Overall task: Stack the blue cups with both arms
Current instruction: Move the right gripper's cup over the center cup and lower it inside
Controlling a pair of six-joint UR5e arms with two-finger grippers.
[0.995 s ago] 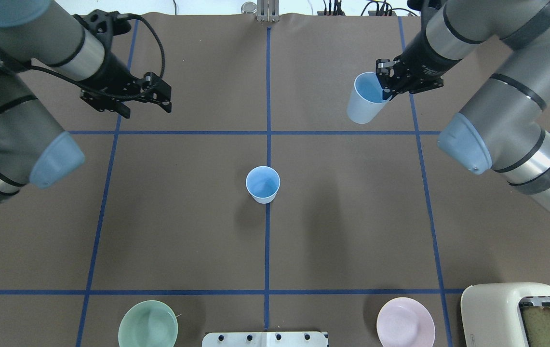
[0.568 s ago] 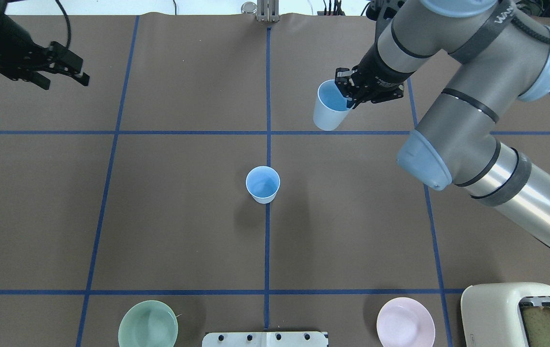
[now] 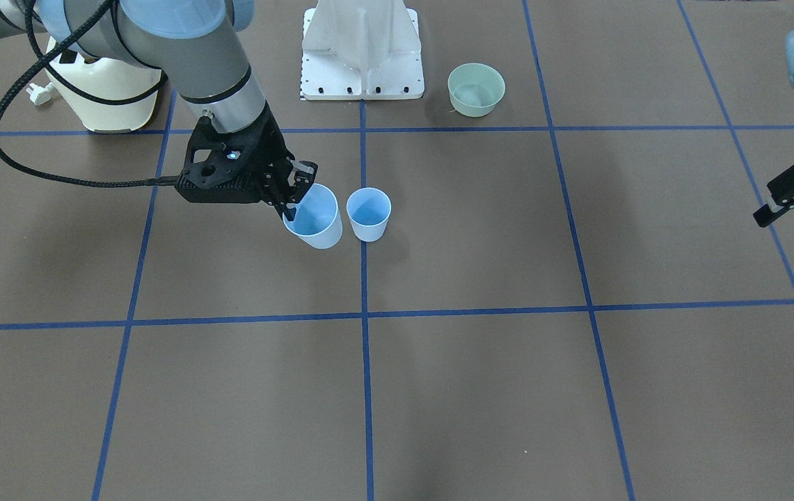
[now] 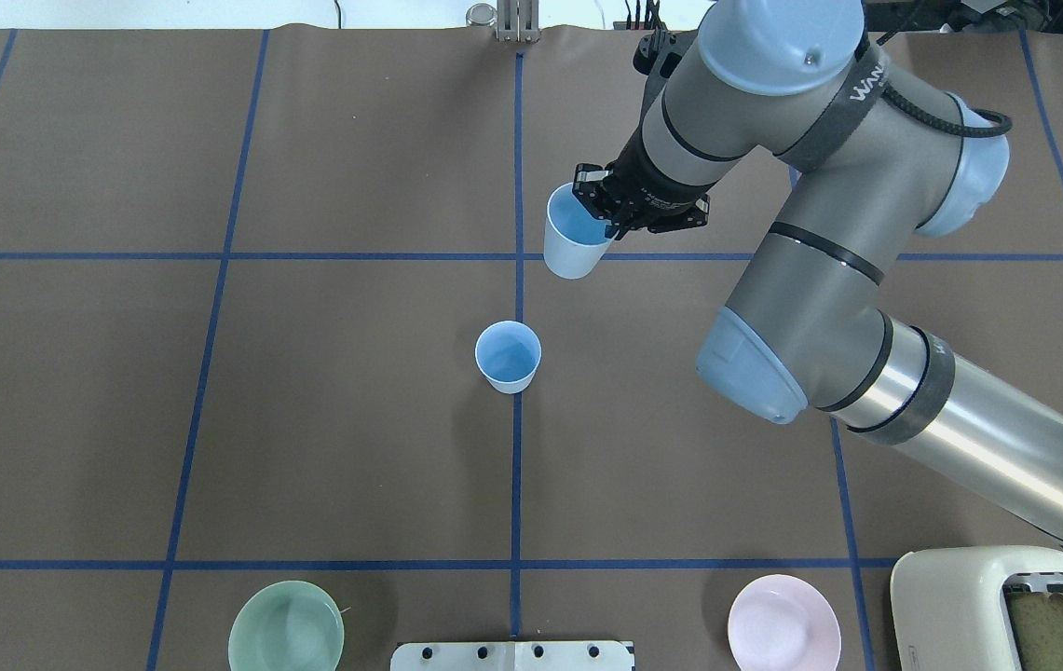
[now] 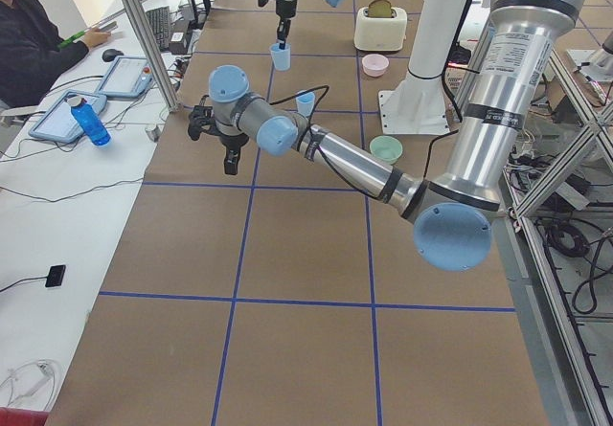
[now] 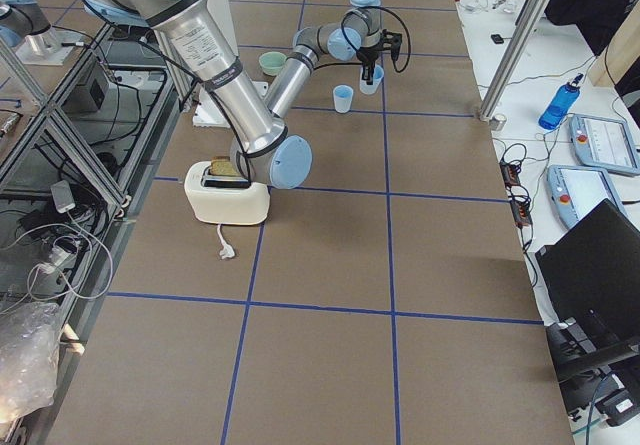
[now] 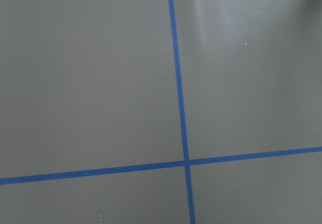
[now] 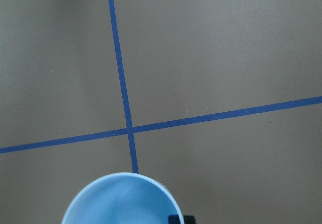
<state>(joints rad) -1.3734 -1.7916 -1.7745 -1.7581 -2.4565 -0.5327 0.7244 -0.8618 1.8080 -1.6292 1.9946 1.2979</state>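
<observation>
One blue cup stands upright and empty on the centre line of the table; it also shows in the front view. My right gripper is shut on the rim of the second blue cup and holds it tilted, off the table, just short of the standing cup. In the front view that gripper and its cup are right beside the standing cup. The right wrist view shows the held cup's rim and the table. My left gripper is open and empty at the far left side of the table.
A green bowl and a pink bowl sit at the near edge on either side of the white pedestal. A cream toaster with bread stands at the near right corner. Blue tape lines cross the brown table.
My right arm has swung left with its cup, from right of centre toward the centre line and the standing cup. My left arm has drawn back left, almost out of the overhead view.
</observation>
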